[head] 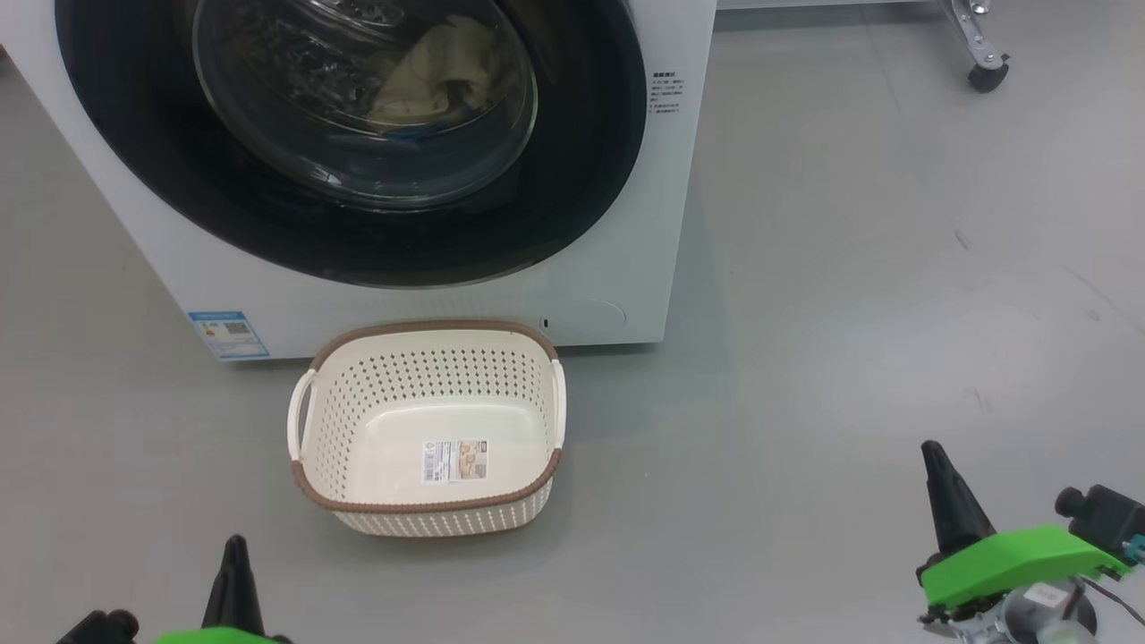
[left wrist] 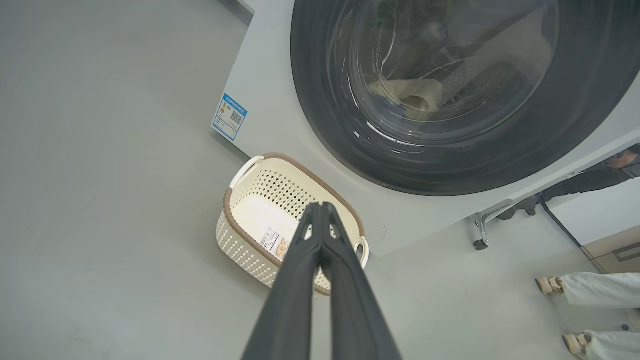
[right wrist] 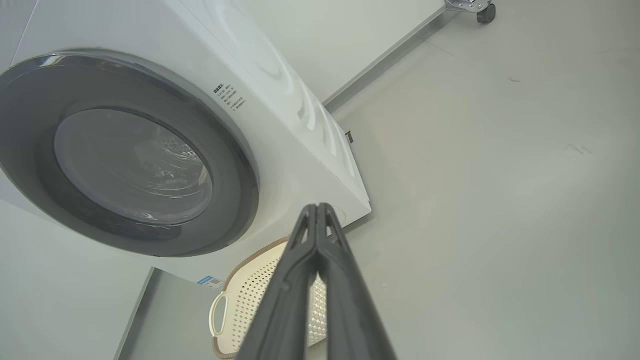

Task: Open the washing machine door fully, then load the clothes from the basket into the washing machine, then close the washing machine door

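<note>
Nearest, left fingers [left wrist: 295, 280] pressed together, right fingers [right wrist: 292, 280] pressed together, both pinching nothing above the floor [head: 850, 313]. Just ahead, the basket [head: 429, 326] on the floor, label sticker [head: 454, 461] bare, close before the washing machine [head: 626, 268]. Farther, the washing machine door [head: 581, 179] shut; behind its glass [head: 358, 170], pale clothes [head: 438, 76] inside.

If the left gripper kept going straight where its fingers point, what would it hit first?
Either the basket, at its far rim, or the washing machine; with depth unclear, which the left gripper would reach first can't be told.
</note>
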### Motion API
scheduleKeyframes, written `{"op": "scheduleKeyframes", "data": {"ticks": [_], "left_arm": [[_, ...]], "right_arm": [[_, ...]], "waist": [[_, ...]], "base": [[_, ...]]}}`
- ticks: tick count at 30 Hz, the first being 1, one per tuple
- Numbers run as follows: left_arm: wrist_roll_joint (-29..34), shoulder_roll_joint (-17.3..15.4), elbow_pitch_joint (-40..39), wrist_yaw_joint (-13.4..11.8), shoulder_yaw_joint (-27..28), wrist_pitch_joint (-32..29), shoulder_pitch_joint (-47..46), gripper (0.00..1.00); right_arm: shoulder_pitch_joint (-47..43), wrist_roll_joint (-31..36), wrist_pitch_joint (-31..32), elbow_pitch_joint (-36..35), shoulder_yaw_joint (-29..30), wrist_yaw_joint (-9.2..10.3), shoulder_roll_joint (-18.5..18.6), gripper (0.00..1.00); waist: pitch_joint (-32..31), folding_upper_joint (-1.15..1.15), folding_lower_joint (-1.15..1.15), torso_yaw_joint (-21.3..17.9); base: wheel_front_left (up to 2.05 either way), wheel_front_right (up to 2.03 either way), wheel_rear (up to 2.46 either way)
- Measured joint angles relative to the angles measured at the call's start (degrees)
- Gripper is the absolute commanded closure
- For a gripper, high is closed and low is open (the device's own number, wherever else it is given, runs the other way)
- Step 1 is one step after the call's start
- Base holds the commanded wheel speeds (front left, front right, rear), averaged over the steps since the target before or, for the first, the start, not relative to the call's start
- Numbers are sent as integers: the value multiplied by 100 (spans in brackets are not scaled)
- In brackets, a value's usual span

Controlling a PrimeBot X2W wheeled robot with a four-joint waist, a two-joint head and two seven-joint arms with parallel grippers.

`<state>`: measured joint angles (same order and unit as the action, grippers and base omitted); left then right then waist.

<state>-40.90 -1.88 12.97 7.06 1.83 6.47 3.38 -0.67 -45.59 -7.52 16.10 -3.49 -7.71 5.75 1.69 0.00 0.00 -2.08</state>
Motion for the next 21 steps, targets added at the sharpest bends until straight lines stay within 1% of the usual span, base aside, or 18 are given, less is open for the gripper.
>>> {"op": "scheduleKeyframes", "data": {"ticks": [18,19,21], "left_arm": [[-1193,-1,52,0,71,-304,-146,100],[-1193,-1,52,0,71,-304,-146,100],[-1404,-2,75,0,78,-353,-207,100]], "right_arm": [[68,-1129,261,0,204,1,-45,100],[68,-1129,261,0,204,1,-45,100],[126,-1319,325,-3,242,1,-47,100]], "waist": [[-36,0,0,49],[-36,0,0,49],[-42,0,0,58]], "base": [[0,0,0],[0,0,0],[0,0,0]]}}
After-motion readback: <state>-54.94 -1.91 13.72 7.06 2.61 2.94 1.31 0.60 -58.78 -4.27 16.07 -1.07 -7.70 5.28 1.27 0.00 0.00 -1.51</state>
